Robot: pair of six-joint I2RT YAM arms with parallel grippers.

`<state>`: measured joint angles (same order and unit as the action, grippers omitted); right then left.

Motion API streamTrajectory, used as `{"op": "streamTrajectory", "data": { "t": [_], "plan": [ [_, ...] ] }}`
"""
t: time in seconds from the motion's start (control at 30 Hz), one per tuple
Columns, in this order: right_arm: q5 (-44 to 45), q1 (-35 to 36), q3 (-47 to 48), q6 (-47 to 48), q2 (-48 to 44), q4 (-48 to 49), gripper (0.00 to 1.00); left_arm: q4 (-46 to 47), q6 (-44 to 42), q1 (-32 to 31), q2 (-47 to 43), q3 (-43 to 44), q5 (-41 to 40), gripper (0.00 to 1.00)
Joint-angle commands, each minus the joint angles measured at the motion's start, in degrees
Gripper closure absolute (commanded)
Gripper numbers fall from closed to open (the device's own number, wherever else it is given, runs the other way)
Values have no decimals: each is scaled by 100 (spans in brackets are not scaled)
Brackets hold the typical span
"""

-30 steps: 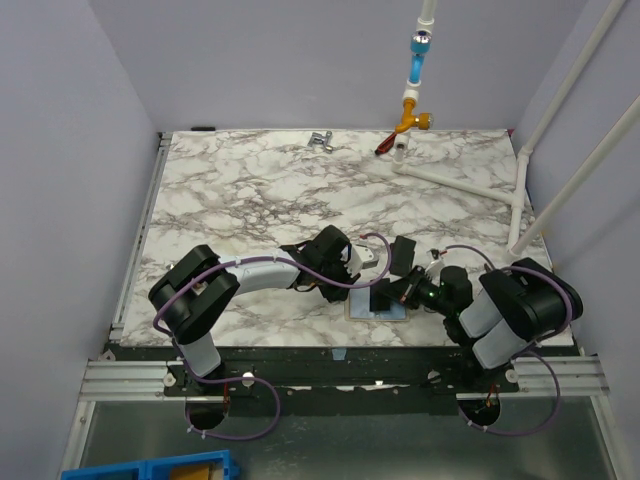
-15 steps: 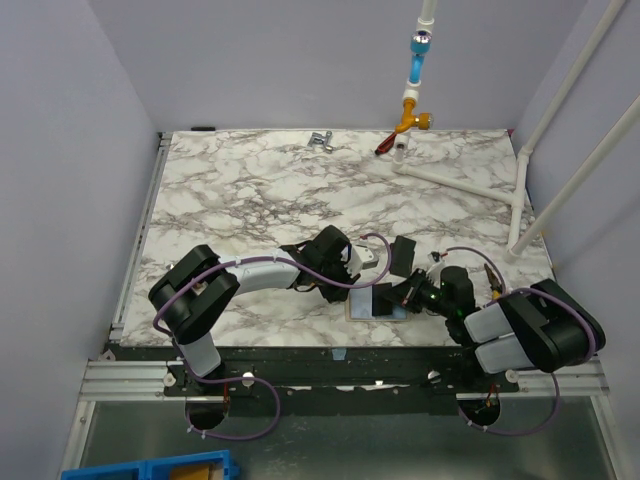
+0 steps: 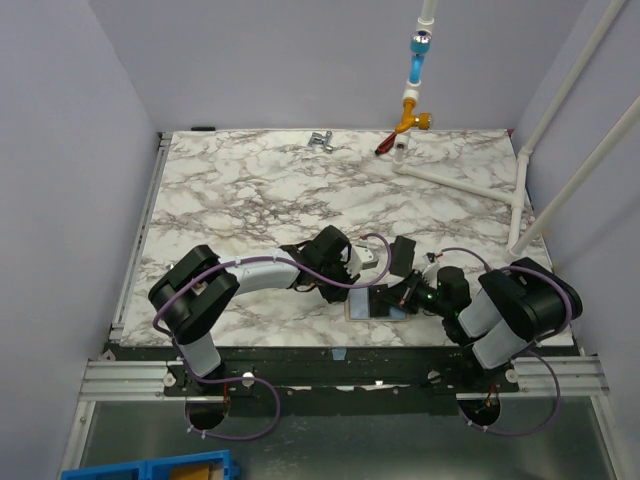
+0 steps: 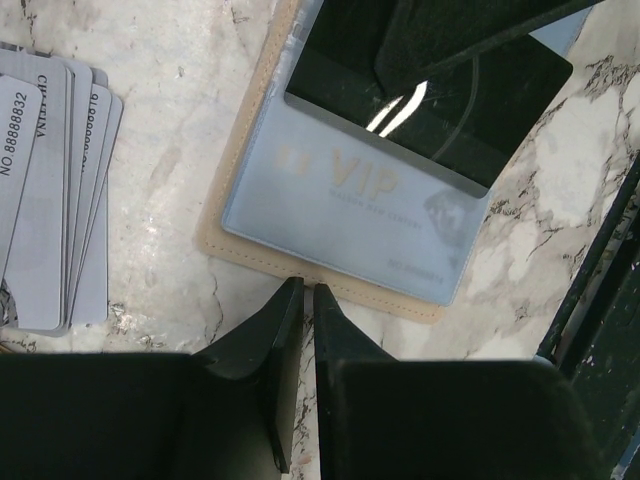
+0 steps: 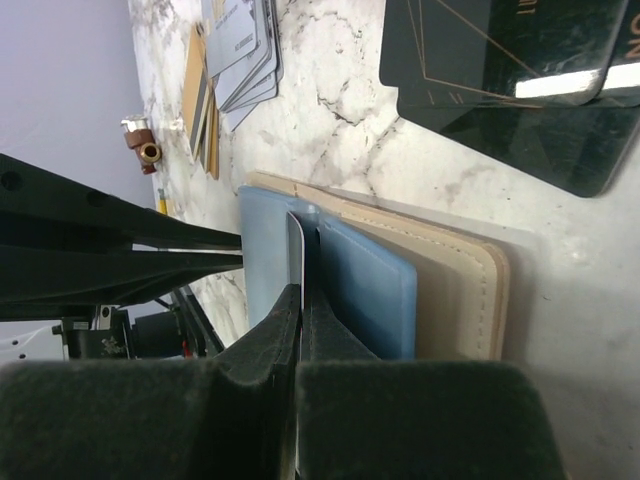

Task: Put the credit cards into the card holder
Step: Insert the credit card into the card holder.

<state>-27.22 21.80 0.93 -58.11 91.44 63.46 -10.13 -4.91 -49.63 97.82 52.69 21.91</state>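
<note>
in the top view the right claw (image 3: 388,300) covers the right part of the card holder (image 3: 351,312), and the cards there are too small to tell apart. in the left wrist view a dark shape hides the upper part of the pale card (image 4: 340,200), and the grey card stack (image 4: 50,190) runs off the left edge. in the right wrist view, the black cards (image 5: 510,70) are cut off at upper right.
</note>
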Motion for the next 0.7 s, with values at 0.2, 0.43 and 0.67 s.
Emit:
{"op": "streamTrajectory", "data": {
  "t": [0.2, 0.43, 0.67],
  "plan": [
    [-159, 88, -113, 253, 293, -495, 99, -159, -45, -3, -85, 42, 112, 90],
    [-216, 160, 165, 331, 448, -759, 94, -180, -45, 6, -72, 66, 112, 91],
    [301, 403, 520, 592, -35, -2079, 41, -192, -54, 55, -74, 57, 138, 91]
  ]
}}
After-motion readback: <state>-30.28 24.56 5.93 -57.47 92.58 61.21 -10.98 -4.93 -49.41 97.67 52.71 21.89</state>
